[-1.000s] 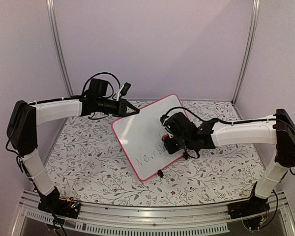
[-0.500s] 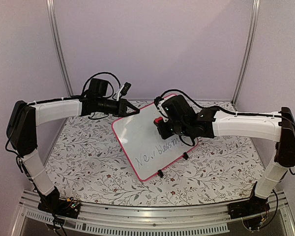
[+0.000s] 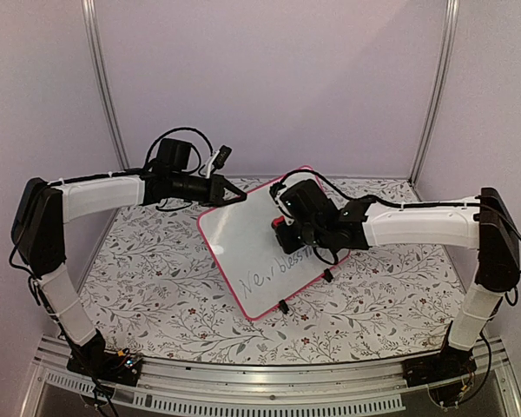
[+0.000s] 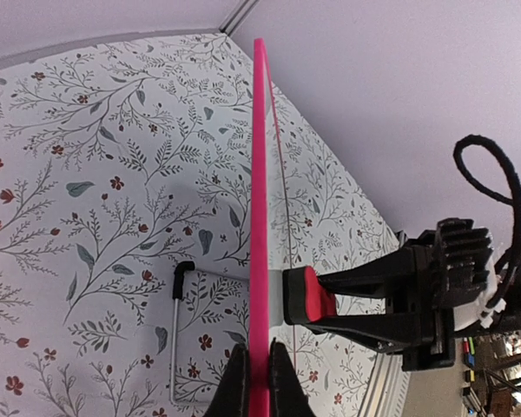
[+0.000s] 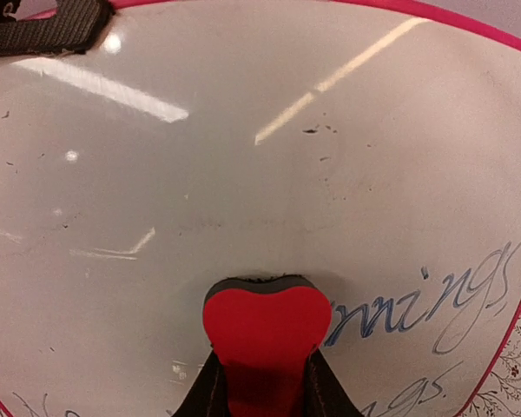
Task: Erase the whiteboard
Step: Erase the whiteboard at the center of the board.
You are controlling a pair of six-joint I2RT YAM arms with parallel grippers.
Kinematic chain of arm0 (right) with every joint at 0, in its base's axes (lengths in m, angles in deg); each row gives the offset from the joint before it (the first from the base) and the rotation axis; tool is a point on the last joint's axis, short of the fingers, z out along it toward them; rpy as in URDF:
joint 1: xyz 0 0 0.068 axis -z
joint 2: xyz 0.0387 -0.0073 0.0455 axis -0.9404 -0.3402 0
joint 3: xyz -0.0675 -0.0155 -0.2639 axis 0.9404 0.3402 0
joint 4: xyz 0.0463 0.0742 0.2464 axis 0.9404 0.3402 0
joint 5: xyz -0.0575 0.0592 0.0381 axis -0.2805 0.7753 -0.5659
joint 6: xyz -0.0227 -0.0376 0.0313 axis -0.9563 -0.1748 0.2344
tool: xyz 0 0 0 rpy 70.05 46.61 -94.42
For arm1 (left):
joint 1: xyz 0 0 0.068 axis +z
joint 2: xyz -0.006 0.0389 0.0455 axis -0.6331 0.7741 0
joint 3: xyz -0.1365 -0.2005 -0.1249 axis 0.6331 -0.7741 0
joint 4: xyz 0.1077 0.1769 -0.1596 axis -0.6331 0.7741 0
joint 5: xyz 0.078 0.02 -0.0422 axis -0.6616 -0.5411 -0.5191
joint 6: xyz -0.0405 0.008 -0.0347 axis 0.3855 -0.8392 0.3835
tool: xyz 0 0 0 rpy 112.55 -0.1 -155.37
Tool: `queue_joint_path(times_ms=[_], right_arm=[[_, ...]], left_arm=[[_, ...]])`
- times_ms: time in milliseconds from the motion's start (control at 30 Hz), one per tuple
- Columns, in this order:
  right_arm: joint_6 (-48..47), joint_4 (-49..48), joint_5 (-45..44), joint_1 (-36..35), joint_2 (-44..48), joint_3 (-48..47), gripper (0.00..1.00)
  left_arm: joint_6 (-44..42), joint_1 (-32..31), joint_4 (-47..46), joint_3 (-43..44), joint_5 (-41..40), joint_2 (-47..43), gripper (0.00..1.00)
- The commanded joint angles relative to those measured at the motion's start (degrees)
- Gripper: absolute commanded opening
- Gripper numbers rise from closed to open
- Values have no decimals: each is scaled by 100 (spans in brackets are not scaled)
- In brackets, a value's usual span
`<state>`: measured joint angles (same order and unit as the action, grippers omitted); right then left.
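The overhead view is lit evenly and softly, and only faint shadows are cast. In the right wrist view, bright streaks of glare are reflected across the upper half of the whiteboard (image 5: 269,191). In the left wrist view, a pale shadow is thrown on the patterned tabletop (image 4: 69,174) left of centre.

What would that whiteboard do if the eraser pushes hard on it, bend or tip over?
Probably stiff: the whiteboard, seen edge-on from the left wrist, looks dead straight. It seems thin and likely light, so it might slide or tip on its small black feet. The left gripper pinching its rim should steady it against the red eraser pushing.
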<state>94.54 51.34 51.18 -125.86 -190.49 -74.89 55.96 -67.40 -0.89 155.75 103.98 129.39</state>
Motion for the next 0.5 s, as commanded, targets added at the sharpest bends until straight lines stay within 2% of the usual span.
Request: queue_joint_path(times_ms=[0, 467], right_arm=[[82, 168, 122, 29, 108, 288, 0], [232, -26, 472, 46, 360, 763, 0]], left_arm=[[-242, -88, 27, -8, -204, 11, 0], [-242, -96, 26, -14, -197, 2, 0]])
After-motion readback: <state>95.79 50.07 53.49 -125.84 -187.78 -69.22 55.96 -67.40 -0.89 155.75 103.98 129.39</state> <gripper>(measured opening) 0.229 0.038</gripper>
